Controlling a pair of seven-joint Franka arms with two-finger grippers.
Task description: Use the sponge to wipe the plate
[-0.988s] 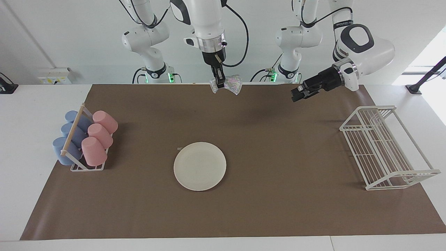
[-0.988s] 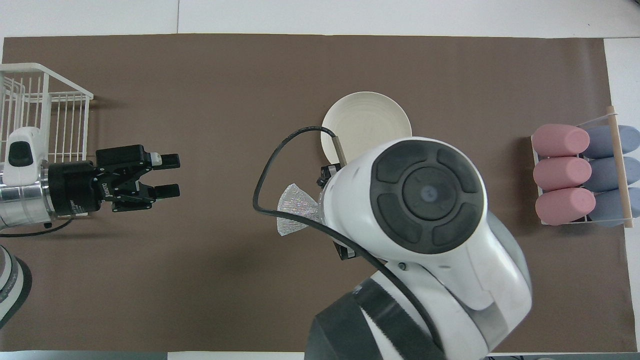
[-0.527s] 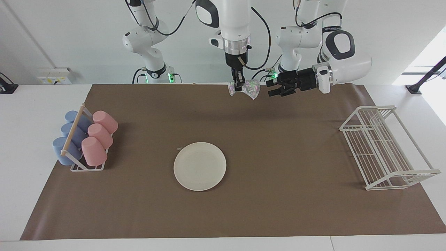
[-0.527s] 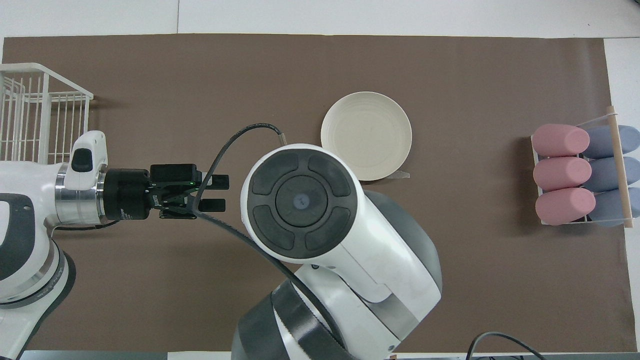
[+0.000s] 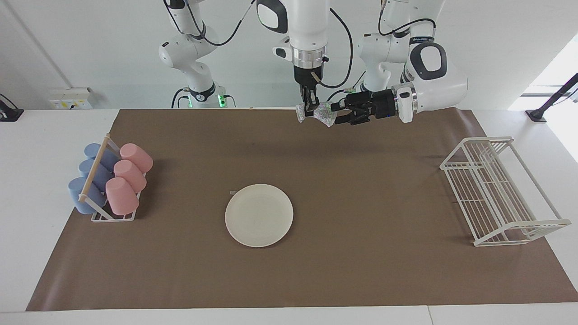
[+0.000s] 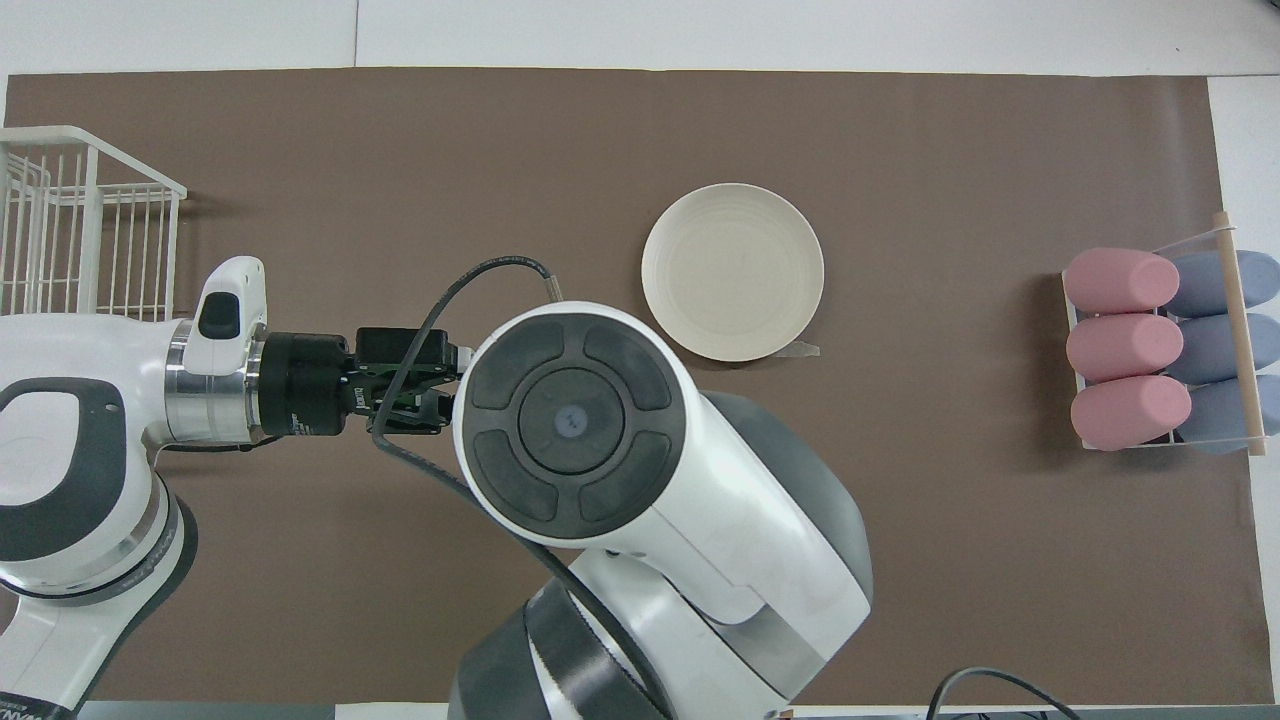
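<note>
Handing the sponge [image 5: 321, 113] over in mid-air

Right claw [image 5: 309, 109] pinches it; left claw [image 5: 337, 113], arrived at its three o'clock, is spread but narrowing (plate [image 5: 259, 215] unwiped).

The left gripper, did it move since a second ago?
Yes. The left gripper swung away from the white wire rack toward the right arm's end, reaching the sponge held up by the right gripper.
</note>
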